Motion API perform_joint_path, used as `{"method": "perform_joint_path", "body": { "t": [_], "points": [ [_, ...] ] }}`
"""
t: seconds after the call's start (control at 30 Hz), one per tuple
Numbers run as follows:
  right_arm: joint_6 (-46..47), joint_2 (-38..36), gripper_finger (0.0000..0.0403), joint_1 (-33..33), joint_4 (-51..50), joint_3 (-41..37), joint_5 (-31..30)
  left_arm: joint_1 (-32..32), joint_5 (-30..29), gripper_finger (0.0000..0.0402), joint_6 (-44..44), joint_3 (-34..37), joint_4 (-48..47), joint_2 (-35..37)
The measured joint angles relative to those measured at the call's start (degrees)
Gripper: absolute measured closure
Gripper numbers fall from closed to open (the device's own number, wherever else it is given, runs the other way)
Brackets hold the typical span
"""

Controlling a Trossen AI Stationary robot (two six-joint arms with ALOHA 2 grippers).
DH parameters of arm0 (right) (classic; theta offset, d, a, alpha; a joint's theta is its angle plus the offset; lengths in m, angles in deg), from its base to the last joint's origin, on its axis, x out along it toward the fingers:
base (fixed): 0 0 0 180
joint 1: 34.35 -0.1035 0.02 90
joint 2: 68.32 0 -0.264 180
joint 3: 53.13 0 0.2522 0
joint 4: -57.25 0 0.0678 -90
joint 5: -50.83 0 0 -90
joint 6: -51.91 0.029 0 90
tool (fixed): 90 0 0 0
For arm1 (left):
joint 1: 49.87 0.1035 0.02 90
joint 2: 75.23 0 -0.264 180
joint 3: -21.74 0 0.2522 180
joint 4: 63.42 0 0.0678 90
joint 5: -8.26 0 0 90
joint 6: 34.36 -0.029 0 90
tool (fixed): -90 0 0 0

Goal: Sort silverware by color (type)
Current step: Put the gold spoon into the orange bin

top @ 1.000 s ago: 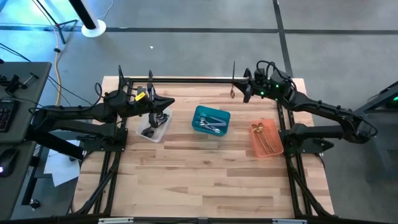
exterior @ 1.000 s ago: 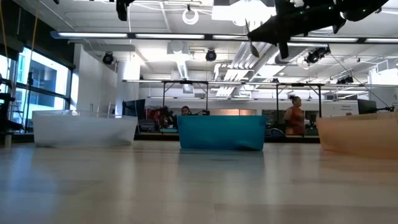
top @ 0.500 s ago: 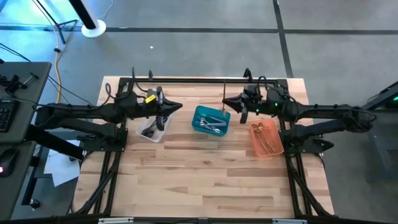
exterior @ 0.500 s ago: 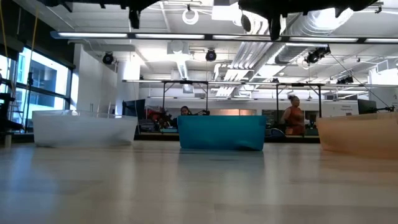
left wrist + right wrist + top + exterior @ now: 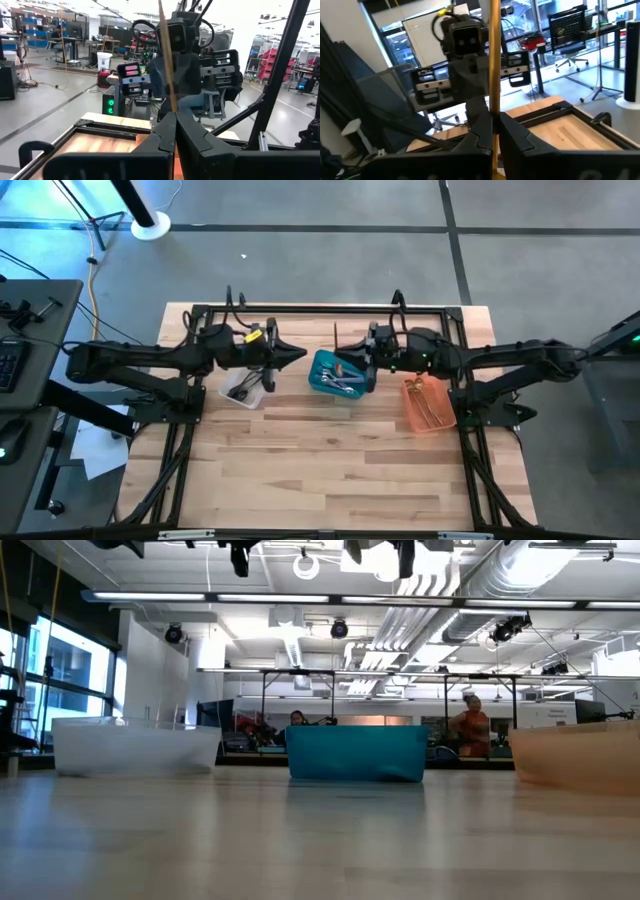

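Observation:
My right gripper [image 5: 347, 366] hovers high over the teal bin [image 5: 322, 380], shut on a gold-toned utensil [image 5: 494, 50] that stands upright. That utensil appears in the high view as a thin line [image 5: 335, 340]. My left gripper [image 5: 302, 356] hangs in the air between the clear bin [image 5: 232, 396] and the teal bin, shut on nothing. The two grippers face each other. Dark utensils lie in the clear bin, silver ones in the teal bin, gold ones in the orange bin [image 5: 415, 420]. My left gripper holds nothing between its two fingers, which are level and point toward the table's right. My right gripper pinches the gold utensil's shaft [image 5: 494, 112] between its two fingers, which are level and point toward the table's left. The shaft crosses the fingers, upright, reaching above and below them, lifted clear.
The three bins stand in a row across the table's middle. A black frame [image 5: 300, 308] runs along the far edge and down both sides. Bare wood [image 5: 320, 470] fills the near half. People [image 5: 475, 725] are in the room beyond.
My right gripper has swung from the far edge toward the left and near side, ending over the teal bin, carrying its utensil and staying shut. My left gripper has moved right from above the clear bin toward the teal bin, still shut.

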Motion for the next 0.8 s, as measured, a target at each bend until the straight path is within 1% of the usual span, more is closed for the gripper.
{"method": "perform_joint_path", "body": {
  "t": [0.07,0.2,0.27,0.8],
  "points": [
    [0.21,0.25,0.0403,0.65,-0.13,0.09,0.84,0.0,0.02,0.0401,0.02,0.0,-0.67,0.6],
    [1.06,0.31,0.0403,1.43,-0.17,0.09,4.88,-0.11,0.03,0.0401,0.0,0.0,-1.23,1.06],
    [0.93,0.31,0.0403,1.43,-0.17,0.09,5.59,-0.11,0.04,0.0401,0.0,0.0,-1.11,1.11],
    [0.95,0.31,0.0403,1.43,-0.16,0.09,6.22,-0.11,0.0,0.0401,-0.07,0.0,-1.18,1.11]
  ]
}}
